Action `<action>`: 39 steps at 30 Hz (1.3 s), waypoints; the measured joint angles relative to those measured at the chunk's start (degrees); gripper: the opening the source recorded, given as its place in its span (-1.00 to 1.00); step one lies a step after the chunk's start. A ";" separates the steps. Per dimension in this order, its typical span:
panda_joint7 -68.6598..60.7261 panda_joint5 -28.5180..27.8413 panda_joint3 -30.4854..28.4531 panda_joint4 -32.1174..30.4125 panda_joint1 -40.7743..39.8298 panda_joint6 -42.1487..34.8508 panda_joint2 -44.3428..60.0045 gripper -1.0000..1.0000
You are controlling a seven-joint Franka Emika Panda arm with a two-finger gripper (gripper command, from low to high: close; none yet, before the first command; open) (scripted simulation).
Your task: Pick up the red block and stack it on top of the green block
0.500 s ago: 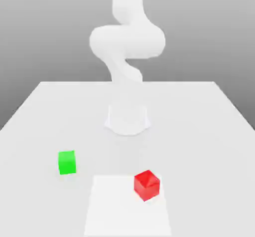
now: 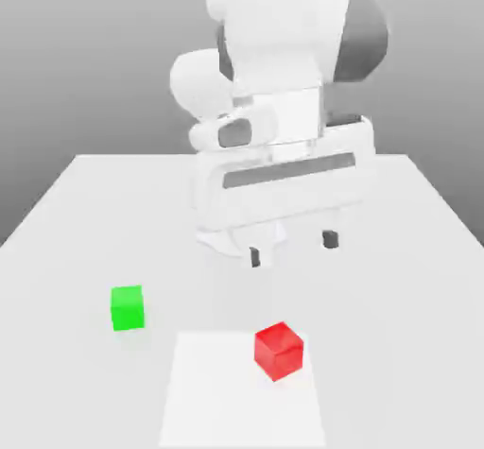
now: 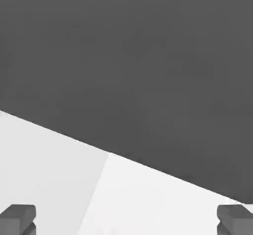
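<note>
The red block (image 2: pixel 279 350) is a small glossy cube lying turned at an angle on a lighter white patch (image 2: pixel 241 390) near the table's front. The green block (image 2: pixel 127 307) sits flat on the table toward the exterior view's left, well apart from the red one. My gripper (image 2: pixel 292 249) hangs open above the table's middle, behind and higher than the red block, with nothing between its two dark fingertips (image 2: pixel 330 239). In the hand view the gripper (image 3: pixel 126 220) shows both grey fingertips (image 3: pixel 19 218) far apart, over the white table edge.
The white table (image 2: pixel 406 249) stretches wide around both blocks. The arm's round base (image 2: pixel 219 239) stands at the table's middle, partly hidden behind the hand. A grey backdrop lies beyond the far edge.
The arm has swung forward and down: the hand and open fingers now hang in front of the base, where before only the upper arm and base showed. Both blocks stay put.
</note>
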 joint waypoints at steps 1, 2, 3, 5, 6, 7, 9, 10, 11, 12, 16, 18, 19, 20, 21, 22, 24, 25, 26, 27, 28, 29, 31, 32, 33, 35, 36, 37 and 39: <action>-0.54 -1.12 0.25 -1.58 0.13 1.61 2.34 0.00; -0.69 -2.68 0.42 -3.07 0.17 3.10 4.42 0.00; -0.57 -4.29 0.43 -4.23 0.27 4.47 6.27 0.00; -0.75 -5.24 0.43 -4.77 0.38 6.90 9.26 0.00; -0.96 -5.19 0.44 -4.70 0.43 8.08 10.65 0.00; -1.22 -4.96 0.55 -4.54 0.37 9.27 12.04 0.00; -1.74 -4.35 1.04 -4.17 0.02 11.67 14.86 0.00; -2.14 -3.82 1.41 -3.98 -0.23 12.90 16.30 0.00; -2.50 -3.32 1.88 -3.81 -0.59 14.14 17.76 0.00; -2.84 -2.82 2.41 -3.64 -1.00 15.39 19.24 0.00; -3.36 -1.97 3.48 -3.38 -1.85 17.64 21.94 -1.00; -3.29 -2.04 3.49 -3.38 -1.87 17.60 21.93 -1.00; -3.25 -2.08 3.50 -3.38 -1.87 17.57 21.93 -1.00; -3.36 -1.91 3.76 -3.33 -2.08 18.08 22.53 -1.00; -3.25 -2.10 3.60 -3.36 -1.97 17.71 22.08 -1.00; -3.01 -2.49 3.27 -3.45 -1.75 16.90 21.10 -1.00; -2.34 -3.51 2.58 -3.72 -1.32 14.73 18.50 -1.00; -1.99 -4.02 2.31 -3.89 -1.18 13.54 17.10 -1.00; -1.65 -4.49 2.13 -4.07 -1.11 12.34 15.68 -1.00; -1.35 -4.89 2.01 -4.28 -1.08 11.13 14.27 -1.00; -1.09 -5.22 1.93 -4.50 -1.10 9.94 12.88 -1.00; -0.88 -5.48 1.90 -4.73 -1.14 8.76 11.52 -1.00; -0.59 -5.79 1.87 -5.26 -1.22 6.49 8.91 -1.00; -1.69 -6.00 1.08 -5.59 -1.12 5.47 7.61 -1.00; -3.14 -6.36 -0.12 -5.96 -3.09 4.52 6.32 -1.00; -6.62 -7.32 -2.30 -6.78 -5.66 2.78 3.79 -1.00; -8.38 -7.96 -3.52 -7.22 -6.73 2.01 2.57 -1.00; -10.10 -8.72 -4.77 -7.67 -7.99 1.26 1.37 -1.00; -13.38 -10.52 -7.34 -8.63 -10.72 -0.07 -0.92 -1.00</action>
